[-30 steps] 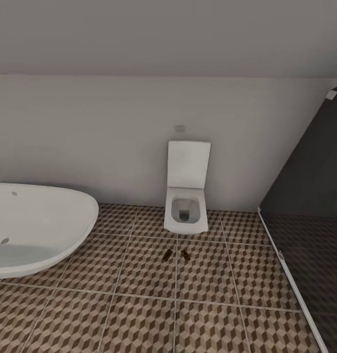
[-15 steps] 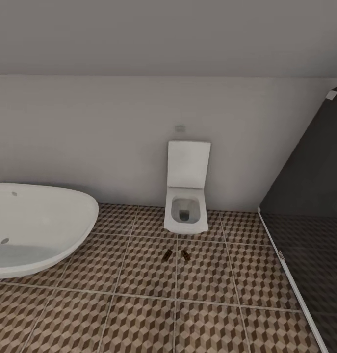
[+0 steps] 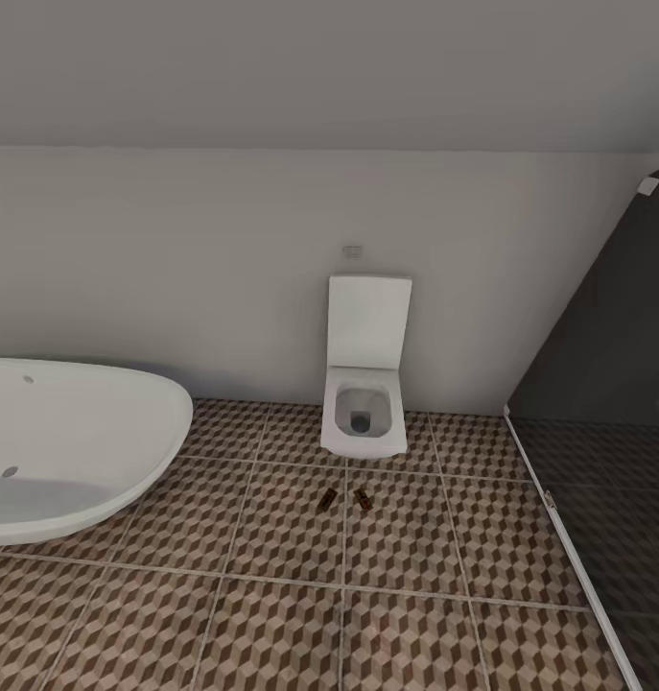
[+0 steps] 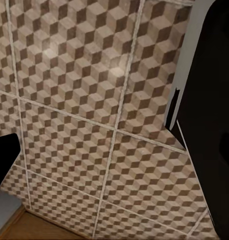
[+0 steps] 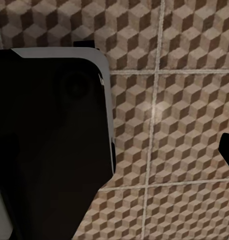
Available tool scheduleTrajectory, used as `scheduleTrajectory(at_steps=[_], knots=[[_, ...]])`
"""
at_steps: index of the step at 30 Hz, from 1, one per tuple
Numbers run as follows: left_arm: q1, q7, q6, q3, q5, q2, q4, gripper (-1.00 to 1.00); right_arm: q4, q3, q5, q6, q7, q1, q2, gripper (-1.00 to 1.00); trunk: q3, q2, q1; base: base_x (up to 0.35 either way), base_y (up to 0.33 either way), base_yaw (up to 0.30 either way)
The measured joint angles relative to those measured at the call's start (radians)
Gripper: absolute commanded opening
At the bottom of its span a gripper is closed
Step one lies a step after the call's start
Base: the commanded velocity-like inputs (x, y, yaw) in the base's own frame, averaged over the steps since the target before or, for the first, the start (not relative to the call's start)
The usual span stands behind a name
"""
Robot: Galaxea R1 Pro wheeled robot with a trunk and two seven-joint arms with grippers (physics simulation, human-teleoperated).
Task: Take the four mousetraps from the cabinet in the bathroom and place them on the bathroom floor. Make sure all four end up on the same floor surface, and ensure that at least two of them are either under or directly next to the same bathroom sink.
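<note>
On the bathroom floor, just in front of the wall-hung white toilet, lie two small dark objects that look like mousetraps, though they are too small in the head view to make out any detail. One mousetrap sits slightly left of the toilet's centre line, the other mousetrap just to its right; the two are close together but apart, each angled differently, and both rest on the cube-patterned tiles near a pale grout line. The toilet's lid stands raised against the plain grey wall, with a small flush plate on the wall above it. A white freestanding bathtub stands to the left, well apart from the traps. A dark glass shower screen with a pale frame at its foot closes the right side.

The left wrist view looks down on the same tiles, with dark, grey-edged parts of the robot at the sides and a strip of orange-brown wood at one corner. The right wrist view also shows tiles beside a large dark grey-edged body. For either gripper I cannot tell how far the fingers are parted or whether anything is held.
</note>
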Motion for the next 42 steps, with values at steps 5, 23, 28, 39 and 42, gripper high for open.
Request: scheduleTrajectory(at_steps=[5, 23, 28, 39, 42], knots=[[0.000, -0.002, 0.016, 0.000, 0.000, 0.000, -0.001, 1.00, 0.000, 0.001, 0.001, -0.001, 0.001, 0.000, 0.006, 1.00, 0.000, 0.000, 0.000, 0.000, 0.000, 0.000], [0.000, -0.005, 0.021, 0.000, 0.000, 0.000, -0.003, 1.00, -0.002, 0.001, 0.000, -0.008, 0.002, 0.000, 0.007, 1.00, 0.000, 0.000, 0.000, 0.000, 0.000, 0.000], [0.000, -0.005, 0.021, 0.000, 0.000, 0.000, -0.003, 1.00, -0.002, 0.001, 0.000, -0.008, 0.002, 0.000, 0.009, 1.00, 0.000, 0.000, 0.000, 0.000, 0.000, 0.000], [0.000, -0.005, 0.021, 0.000, 0.000, 0.000, -0.003, 1.00, -0.003, 0.001, 0.000, -0.008, 0.002, 0.000, 0.009, 1.00, 0.000, 0.000, 0.000, 0.000, 0.000, 0.000], [0.000, -0.005, 0.021, 0.000, 0.000, 0.000, -0.003, 1.00, -0.003, 0.001, 0.000, -0.008, 0.002, 0.000, 0.009, 1.00, 0.000, 0.000, 0.000, 0.000, 0.000, 0.000]])
